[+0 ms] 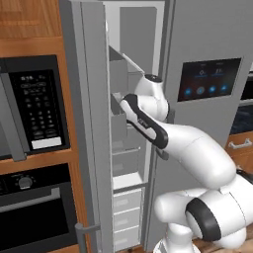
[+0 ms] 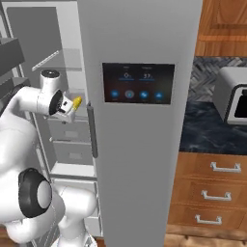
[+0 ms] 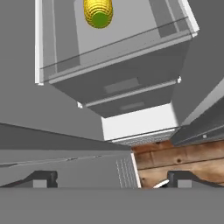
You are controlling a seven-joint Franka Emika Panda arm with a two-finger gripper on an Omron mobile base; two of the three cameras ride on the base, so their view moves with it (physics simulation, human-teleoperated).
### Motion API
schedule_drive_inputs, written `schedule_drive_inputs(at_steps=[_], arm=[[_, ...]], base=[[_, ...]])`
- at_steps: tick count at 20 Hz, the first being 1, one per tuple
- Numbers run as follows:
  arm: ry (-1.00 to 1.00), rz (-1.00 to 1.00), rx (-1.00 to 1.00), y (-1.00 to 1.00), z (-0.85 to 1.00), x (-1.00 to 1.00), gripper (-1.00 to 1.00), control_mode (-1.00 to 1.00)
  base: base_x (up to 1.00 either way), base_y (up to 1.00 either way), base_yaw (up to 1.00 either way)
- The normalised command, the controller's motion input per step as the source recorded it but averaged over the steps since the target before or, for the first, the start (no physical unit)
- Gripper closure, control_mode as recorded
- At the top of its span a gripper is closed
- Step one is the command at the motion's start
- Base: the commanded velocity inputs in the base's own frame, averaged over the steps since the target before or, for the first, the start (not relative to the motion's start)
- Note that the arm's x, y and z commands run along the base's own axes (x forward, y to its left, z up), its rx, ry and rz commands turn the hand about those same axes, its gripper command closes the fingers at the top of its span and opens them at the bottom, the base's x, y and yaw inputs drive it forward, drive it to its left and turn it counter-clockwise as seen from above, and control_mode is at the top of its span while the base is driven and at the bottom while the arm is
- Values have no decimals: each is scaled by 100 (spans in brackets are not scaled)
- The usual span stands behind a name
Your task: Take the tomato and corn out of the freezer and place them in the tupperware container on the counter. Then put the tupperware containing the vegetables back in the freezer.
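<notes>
The arm reaches into the open freezer [image 1: 126, 148], and its own white wrist hides the hand from the left base camera. The corn [image 3: 98, 13], a ribbed yellow cob with a green end, lies on a smooth grey freezer shelf [image 3: 131, 39], cut off at the hand view's top edge. The gripper [image 3: 111, 179] is spread wide, grasping nothing, well short of the corn

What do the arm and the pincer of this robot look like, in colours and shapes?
The arm is made of glossy white, rounded, bulbous segments with dark black bands at the joints; one long black strip on the forearm carries small pale lettering, too small to read. No loose cables show. The pincer has two small dark grey blocky fingertips, seen in the hand view.
</notes>
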Motion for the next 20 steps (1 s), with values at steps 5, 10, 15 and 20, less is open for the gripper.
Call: schedule_drive_inputs(at_steps=[5, 10, 15, 20], arm=[[-14, 0, 0, 25, 0, 58, -100, -100], [-1, 0, 0, 0, 0, 63, -100, -100], [0, 0, 0, 0, 0, 54, -100, -100], [0, 0, 0, 0, 0, 49, -100, -100]], base=[[0, 0, 0], [0, 0, 0], [0, 0, 0], [0, 0, 0]])
